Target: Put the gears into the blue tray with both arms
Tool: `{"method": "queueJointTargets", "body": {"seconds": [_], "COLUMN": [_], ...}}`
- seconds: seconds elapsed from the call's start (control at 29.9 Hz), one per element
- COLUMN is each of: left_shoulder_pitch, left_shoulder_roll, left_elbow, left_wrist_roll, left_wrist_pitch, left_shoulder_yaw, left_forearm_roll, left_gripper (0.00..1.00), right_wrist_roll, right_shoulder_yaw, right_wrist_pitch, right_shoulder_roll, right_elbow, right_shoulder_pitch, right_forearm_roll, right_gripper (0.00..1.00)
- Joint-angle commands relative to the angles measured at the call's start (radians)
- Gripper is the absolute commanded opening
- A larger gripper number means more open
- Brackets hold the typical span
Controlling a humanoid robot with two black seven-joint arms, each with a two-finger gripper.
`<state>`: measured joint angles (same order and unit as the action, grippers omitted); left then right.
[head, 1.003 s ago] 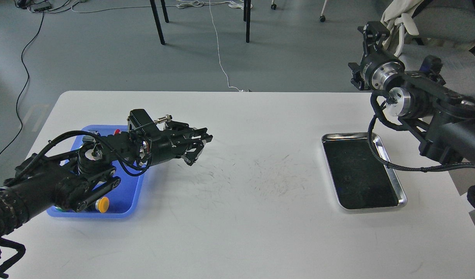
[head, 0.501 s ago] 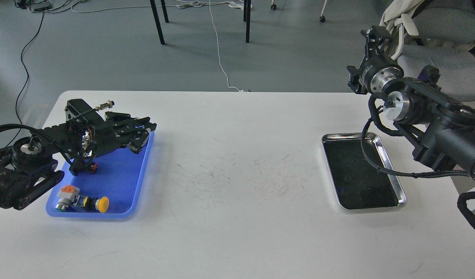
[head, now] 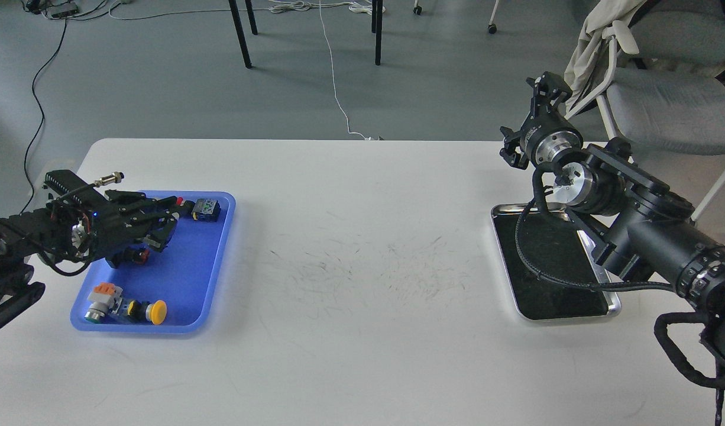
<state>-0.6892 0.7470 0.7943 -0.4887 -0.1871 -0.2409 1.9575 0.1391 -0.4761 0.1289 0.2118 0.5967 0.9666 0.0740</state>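
**A:** Where was the blue tray [head: 206,278]?

**B:** It lay on the white surface [head: 362,331], far over on the left side. In it sat several push-button switches: one with a yellow cap [head: 156,312] near the front rim, a grey one with an orange top [head: 102,296] just beside it, one with a red part [head: 135,255] under the arm, and a dark one [head: 206,209] at the far right corner.

**A:** And the gears?

**B:** I could not make any out, neither in the blue tray nor in the steel tray [head: 614,303] with the black inside, which lay well apart on the right.

**A:** How did the left gripper [head: 168,220] stand?

**B:** It hung low over the far half of the blue tray, pointing right, close to the dark switch. Its fingers [head: 161,236] looked slightly apart with nothing visible between them.

**A:** The right one?

**B:** The right gripper [head: 544,89] was raised beyond the far edge of the surface, pointing up and away, with the arm's wrist above the far end of the steel tray. It was seen end-on and dark, so I cannot tell whether its fingers were apart or together. A black cable [head: 534,263] looped down from that arm across the steel tray.

**A:** Anything behind?

**B:** A grey chair [head: 670,106] with pale cloth draped over it, on the floor [head: 161,77] beyond the right gripper.
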Motion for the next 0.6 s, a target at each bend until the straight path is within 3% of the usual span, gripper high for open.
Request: {"method": "queueJointTargets", "body": {"seconds": [0.0, 0.57], "left_shoulder_pitch": [0.036, 0.06], "left_shoulder_roll": [0.0, -0.07], "left_elbow": [-0.006, -0.112], "left_wrist_roll": [0.0, 0.0], "left_wrist_pitch": [-0.005, -0.049], "left_shoulder_yaw": [0.0, -0.002], "left_forearm_roll": [0.0, -0.003], "left_gripper": [0.12, 0.12], "right_wrist_roll": [-0.001, -0.001], "right_shoulder_yaw": [0.004, 0.008], "right_wrist_pitch": [0.0, 0.001], "right_shoulder_roll": [0.005, 0.009], "right_elbow": [0.002, 0.005], "right_shoulder_pitch": [0.0, -0.003], "right_forearm_roll": [0.0, 0.0], "right_gripper": [0.99, 0.99]}}
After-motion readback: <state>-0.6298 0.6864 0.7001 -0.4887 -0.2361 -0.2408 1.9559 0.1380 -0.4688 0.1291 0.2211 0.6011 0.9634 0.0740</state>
